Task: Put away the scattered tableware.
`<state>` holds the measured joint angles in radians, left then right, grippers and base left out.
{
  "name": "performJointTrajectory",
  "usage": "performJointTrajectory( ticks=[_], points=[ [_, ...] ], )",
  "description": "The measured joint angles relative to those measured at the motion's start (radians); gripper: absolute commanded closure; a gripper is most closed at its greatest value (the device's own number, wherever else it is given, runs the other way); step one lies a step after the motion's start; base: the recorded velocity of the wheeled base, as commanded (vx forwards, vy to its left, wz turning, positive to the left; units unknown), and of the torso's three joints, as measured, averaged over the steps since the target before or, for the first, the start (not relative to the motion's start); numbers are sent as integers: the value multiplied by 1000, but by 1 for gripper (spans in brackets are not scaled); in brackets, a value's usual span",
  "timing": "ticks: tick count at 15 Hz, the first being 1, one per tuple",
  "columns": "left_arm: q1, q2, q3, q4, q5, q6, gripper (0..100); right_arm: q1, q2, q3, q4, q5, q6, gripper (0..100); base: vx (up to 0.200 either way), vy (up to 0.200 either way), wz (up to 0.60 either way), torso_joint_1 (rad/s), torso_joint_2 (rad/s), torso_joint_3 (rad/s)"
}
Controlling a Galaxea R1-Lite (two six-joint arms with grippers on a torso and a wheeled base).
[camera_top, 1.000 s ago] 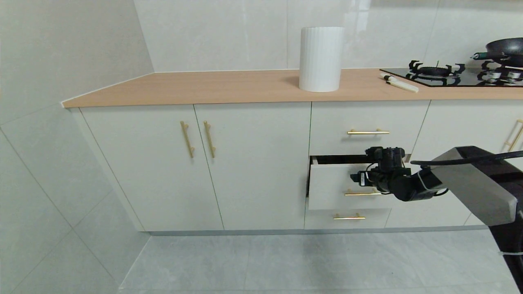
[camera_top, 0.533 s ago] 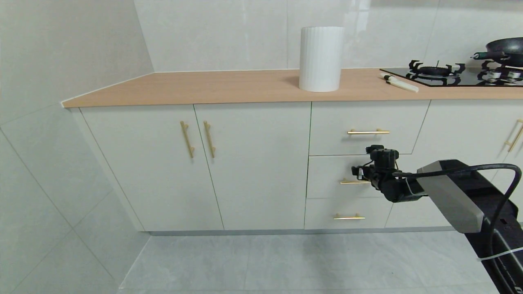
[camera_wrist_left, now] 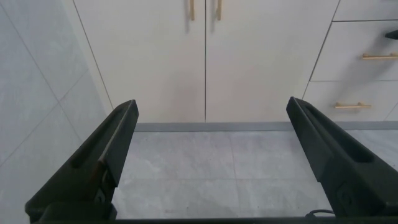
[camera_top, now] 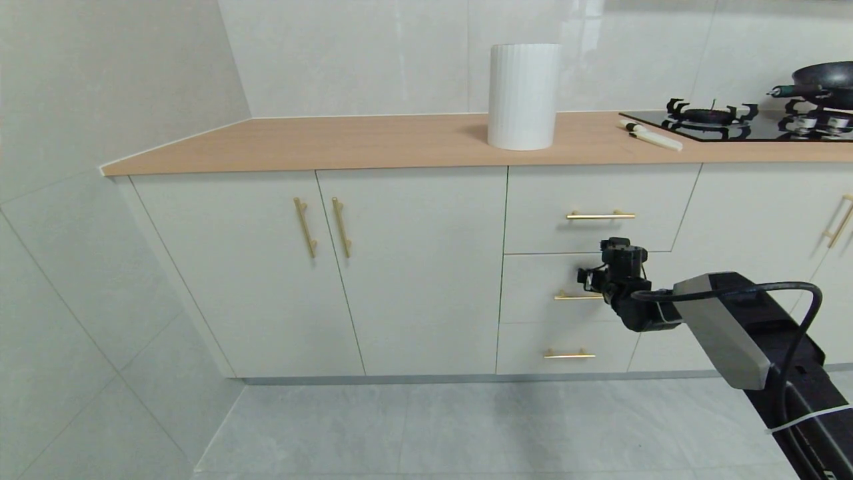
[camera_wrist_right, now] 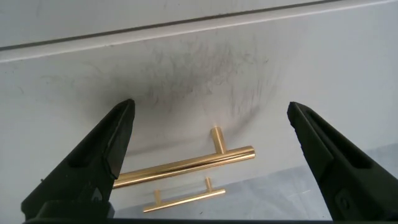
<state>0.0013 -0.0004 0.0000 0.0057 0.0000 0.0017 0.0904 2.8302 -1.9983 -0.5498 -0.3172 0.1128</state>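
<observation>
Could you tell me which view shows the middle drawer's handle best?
The right wrist view: the middle drawer's handle is close, mostly visible. In the head view the right gripper hides part; the left wrist view shows it small, distant.

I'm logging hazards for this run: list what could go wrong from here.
1. The open right pincer sits close to the handle of the middle drawer. A sideways or slanted retreat might snag it and drag that shut drawer open.
2. The pale utensils lie on the countertop beside the stove while the drawers are shut, so tableware may be left out.
</observation>
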Motion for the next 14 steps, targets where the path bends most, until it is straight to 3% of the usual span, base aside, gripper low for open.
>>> performJointTrajectory(
  ticks=[2,4,8,14],
  points=[
    [0,0,0,0,0,0,0,-1,-8,14,-5,0,6,0,0,0,0,0,0,0],
    [0,0,0,0,0,0,0,0,-58,110,-9,6,32,0,0,0,0,0,0,0],
    [0,0,0,0,0,0,0,4,-318,554,-127,12,68,0,0,0,0,0,0,0],
    [0,0,0,0,0,0,0,40,-943,1172,-298,-18,-2,0,0,0,0,0,0,0]
  ],
)
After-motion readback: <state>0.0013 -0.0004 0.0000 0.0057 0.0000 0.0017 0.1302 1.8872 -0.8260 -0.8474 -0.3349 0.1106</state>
